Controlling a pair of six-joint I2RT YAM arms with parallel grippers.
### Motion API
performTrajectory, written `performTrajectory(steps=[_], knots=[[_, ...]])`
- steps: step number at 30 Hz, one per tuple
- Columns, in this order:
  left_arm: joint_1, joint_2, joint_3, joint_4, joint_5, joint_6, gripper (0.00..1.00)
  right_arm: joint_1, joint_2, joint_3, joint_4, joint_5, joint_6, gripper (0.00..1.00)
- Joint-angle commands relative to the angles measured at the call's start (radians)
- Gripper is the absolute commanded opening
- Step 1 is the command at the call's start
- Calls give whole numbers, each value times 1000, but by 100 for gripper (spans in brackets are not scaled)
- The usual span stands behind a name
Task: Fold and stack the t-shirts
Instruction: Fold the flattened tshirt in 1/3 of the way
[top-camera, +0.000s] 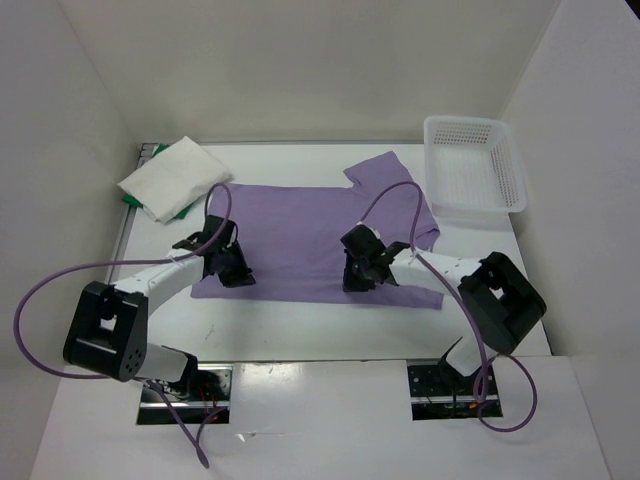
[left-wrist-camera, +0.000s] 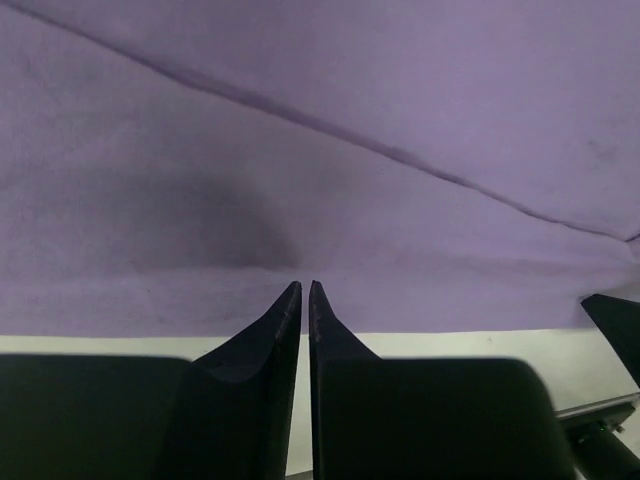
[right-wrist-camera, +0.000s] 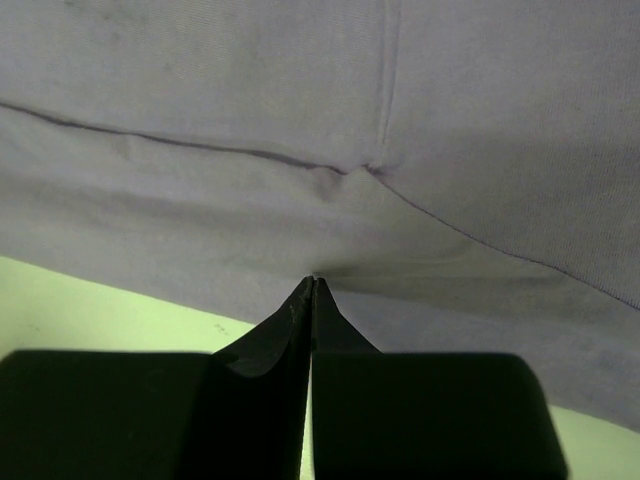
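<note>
A folded white cloth t-shirt (top-camera: 172, 175) on a bright green cloth t-shirt (top-camera: 182, 212) is seen only from above, while in the wrist views the spread pale lavender cloth t-shirt (top-camera: 300, 235) is pinched close to its near hem by the right gripper only.

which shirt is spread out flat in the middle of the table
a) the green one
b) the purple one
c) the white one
b: the purple t-shirt lies spread out between the two arms, while the white t-shirt sits folded on the green t-shirt at the far left.
</note>
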Motion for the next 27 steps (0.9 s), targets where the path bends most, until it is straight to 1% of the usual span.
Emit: performTrajectory(steps=[1, 4, 9, 12, 13, 16, 17, 20, 21, 23, 25, 27], knots=[[8, 11, 1, 55, 46, -59, 11, -6, 22, 37, 31, 36, 10, 2], [8, -12, -25, 78, 46, -59, 11, -6, 12, 37, 31, 45, 19, 0], [8, 98, -50, 117, 46, -59, 12, -6, 44, 25, 53, 46, 29, 0], [8, 109, -91, 117, 60, -59, 12, -6, 56, -21, 74, 46, 39, 0], [31, 87, -122, 106, 69, -59, 12, -6, 56, -33, 74, 37, 39, 0], [51, 32, -145, 59, 86, -26, 14, -6, 13, -82, 74, 11, 48, 0], [42, 8, -145, 25, 73, -41, 16, -6, -2, -95, 65, 0, 59, 0], [42, -95, -170, 0, 91, -78, 17, -6, -77, -144, 28, -18, 71, 0], [32, -113, -170, 0, 91, -78, 19, -6, -108, -171, 16, -33, 71, 0], [22, -126, -202, -9, 91, -105, 19, -6, -128, -196, 5, -56, 92, 0], [2, -126, -242, -18, 123, -146, 20, 13, -155, -225, -6, -78, 120, 0], [-16, -178, -263, -29, 123, -176, 20, 33, -186, -239, -6, -99, 144, 0]])
